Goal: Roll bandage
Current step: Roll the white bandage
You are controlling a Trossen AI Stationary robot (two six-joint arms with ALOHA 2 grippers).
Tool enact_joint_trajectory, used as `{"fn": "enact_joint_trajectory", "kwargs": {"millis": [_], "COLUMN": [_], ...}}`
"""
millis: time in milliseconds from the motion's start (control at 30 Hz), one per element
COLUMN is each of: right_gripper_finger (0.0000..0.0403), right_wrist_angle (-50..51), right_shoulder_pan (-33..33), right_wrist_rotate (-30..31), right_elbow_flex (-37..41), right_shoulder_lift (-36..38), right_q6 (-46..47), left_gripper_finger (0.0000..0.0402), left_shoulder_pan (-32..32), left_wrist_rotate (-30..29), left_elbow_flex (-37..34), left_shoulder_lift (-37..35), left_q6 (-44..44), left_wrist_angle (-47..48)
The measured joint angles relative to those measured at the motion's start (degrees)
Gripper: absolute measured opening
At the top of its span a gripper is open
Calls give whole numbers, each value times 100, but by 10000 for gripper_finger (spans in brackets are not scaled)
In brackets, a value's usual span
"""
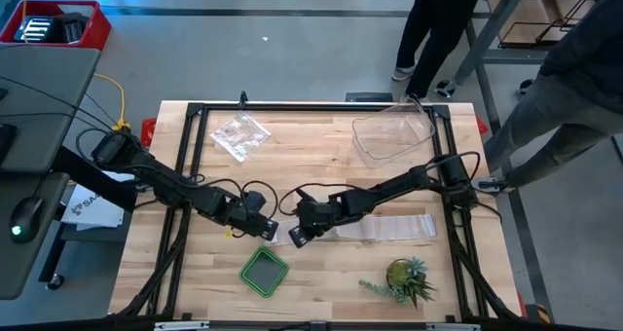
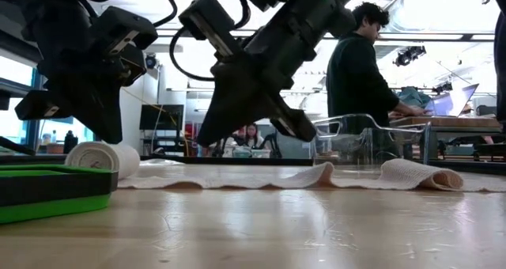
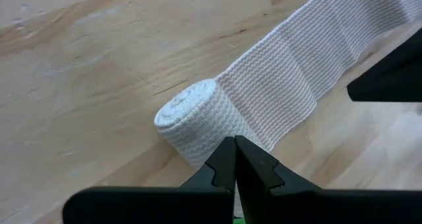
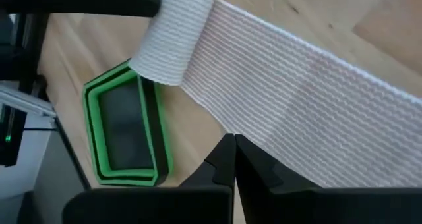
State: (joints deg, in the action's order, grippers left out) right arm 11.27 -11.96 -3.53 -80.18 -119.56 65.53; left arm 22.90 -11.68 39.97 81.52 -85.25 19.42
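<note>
Both arms meet over the middle of the worktop [image 1: 321,282], toward its front half. The bandage [image 1: 389,228] lies there as a long white gauze strip, one end wound into a small roll [image 3: 198,128] and the rest stretched flat toward the right edge. From above, the rolled end is mostly hidden under the two hands; only a pale sliver shows between them.

Left hand [image 1: 263,228] sits right at the roll, its fingers [image 3: 221,170] clenched tight together with nothing between them. In the left wrist view the tips are just at the roll's side, but whether they actually touch the cloth is hard to tell.

Right hand [image 1: 300,236] hangs just over the flat strip next to the roll, fingers [image 4: 221,161] pressed shut as well, empty. In the low view its dark tip comes down close over the cloth, and contact cannot be made out either.

The low view shows the strip rumpled, with a raised fold [image 2: 324,172] mid-length and a curled hump [image 2: 423,174] at the far end.

A green square tray [image 1: 264,271] rests near the front edge, just in front of the roll. A small potted plant [image 1: 407,278] stands toward the front right corner. A clear plastic tub [image 1: 391,136] sits at the back right, and a crinkly clear bag [image 1: 239,135] at the back left.

Beyond the worktop two people [image 1: 433,24] stand, cut off by the frame.
</note>
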Motion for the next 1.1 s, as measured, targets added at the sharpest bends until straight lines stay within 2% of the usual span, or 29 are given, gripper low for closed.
{"fn": "enact_joint_trajectory", "kwargs": {"millis": [200,500,1100], "right_gripper_finger": [0,0,0], "right_wrist_angle": [-66,-416,-462], "right_shoulder_pan": [38,75,74], "right_wrist_rotate": [267,167,146], "right_elbow_flex": [-7,-7,-13], "right_shoulder_lift": [-34,-360,-563], "right_q6": [49,305,468], "left_gripper_finger": [0,0,0], "left_shoulder_pan": [0,0,0], "left_wrist_rotate": [0,0,-39], "left_elbow_flex": [0,0,0], "left_shoulder_lift": [2,1,2], "left_q6": [-7,-17,-99], "left_wrist_angle": [-14,1,-59]}}
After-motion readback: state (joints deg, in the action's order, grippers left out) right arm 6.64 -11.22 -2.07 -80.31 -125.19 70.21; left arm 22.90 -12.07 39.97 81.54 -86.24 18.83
